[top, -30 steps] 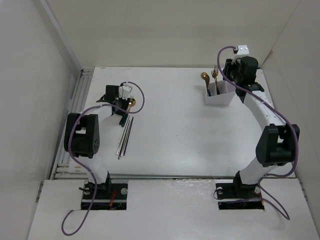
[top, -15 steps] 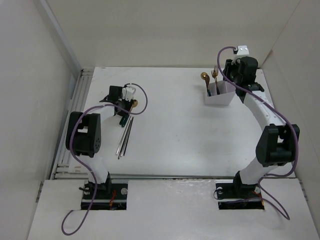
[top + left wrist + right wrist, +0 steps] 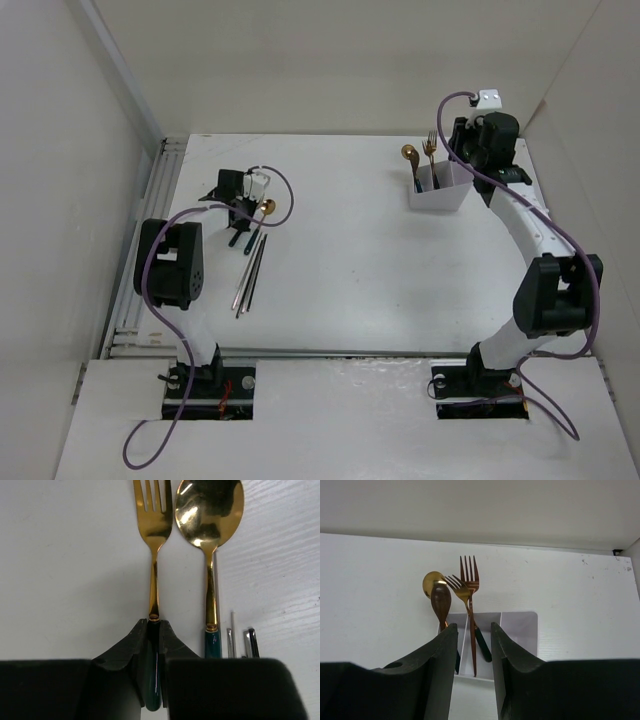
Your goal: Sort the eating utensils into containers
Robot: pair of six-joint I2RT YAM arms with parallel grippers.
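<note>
Left gripper point(image 3: 153, 630) clamps the fork point(image 3: 156, 527) by its dark handle near the table's point(image 3: 350, 260) left edge, spoon point(image 3: 210, 510) and chopsticks point(image 3: 240, 642) just beside it. The pick-up is in hand. The box point(image 3: 520, 630) is at the far right corner, where the right gripper point(image 3: 474, 650) hovers, jaws parted and apparently empty.

The left gripper point(image 3: 152, 626) pinches the dark green handle of a gold fork point(image 3: 155, 530) lying on a white table point(image 3: 65, 570), with a matching spoon point(image 3: 209, 510) just beside it and chopsticks point(image 3: 248, 642) beyond.
</note>
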